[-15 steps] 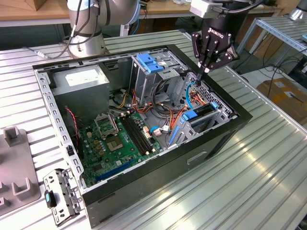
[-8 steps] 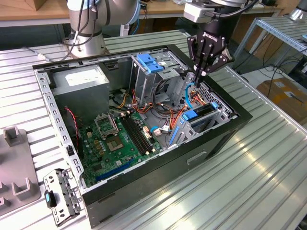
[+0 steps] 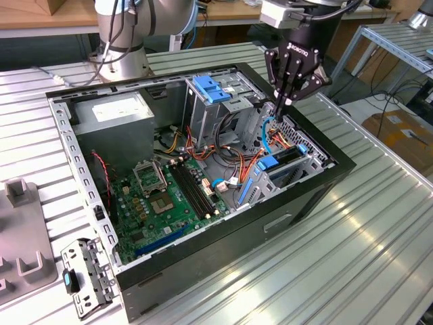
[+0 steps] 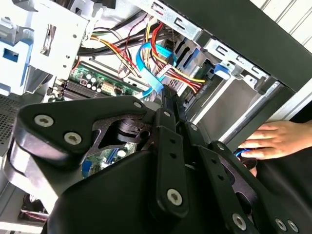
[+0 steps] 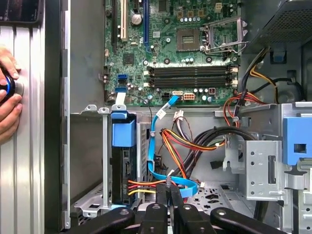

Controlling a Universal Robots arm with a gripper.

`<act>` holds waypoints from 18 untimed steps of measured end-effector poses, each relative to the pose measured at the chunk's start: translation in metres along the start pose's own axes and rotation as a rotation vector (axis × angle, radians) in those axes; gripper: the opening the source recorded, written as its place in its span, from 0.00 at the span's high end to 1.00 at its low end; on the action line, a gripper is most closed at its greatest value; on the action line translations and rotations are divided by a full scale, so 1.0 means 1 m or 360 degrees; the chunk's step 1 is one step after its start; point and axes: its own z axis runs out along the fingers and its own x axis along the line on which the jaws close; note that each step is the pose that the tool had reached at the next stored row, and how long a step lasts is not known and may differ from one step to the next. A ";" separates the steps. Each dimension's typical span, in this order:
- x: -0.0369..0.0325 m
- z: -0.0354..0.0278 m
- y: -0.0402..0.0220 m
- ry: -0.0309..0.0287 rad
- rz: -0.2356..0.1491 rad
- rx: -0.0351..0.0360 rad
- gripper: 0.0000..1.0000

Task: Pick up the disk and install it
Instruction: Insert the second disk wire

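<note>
The disk (image 5: 122, 168) stands on edge in the drive bay at the case's front corner, a blue rail (image 5: 123, 132) along its edge and red and yellow wires plugged into its end. In the exterior view its blue rail (image 3: 269, 163) shows in the bay at the right. My gripper (image 3: 278, 107) hangs just above that bay, fingers (image 5: 161, 195) pressed together and shut. Its tips rest at a flat blue data cable (image 5: 155, 146) beside the disk; whether they pinch it I cannot tell. In the second wrist view my gripper (image 4: 169, 97) points at the same cable (image 4: 151, 73).
The open computer case (image 3: 325, 183) lies on a ribbed metal table (image 3: 352, 264), motherboard (image 3: 169, 196) exposed. An upper drive cage with a blue clip (image 3: 211, 89) and bundled power wires (image 5: 195, 144) crowd the gripper. A person's hand (image 5: 7, 105) rests outside the case wall.
</note>
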 end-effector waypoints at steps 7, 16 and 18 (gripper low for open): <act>0.0018 -0.0152 0.0000 0.00004 -0.0004 -0.0025 0.82; -0.0051 -0.0172 -0.0015 0.00261 -0.0005 -0.0037 0.81; -0.0062 -0.0124 -0.0020 0.00273 -0.0005 -0.0037 0.69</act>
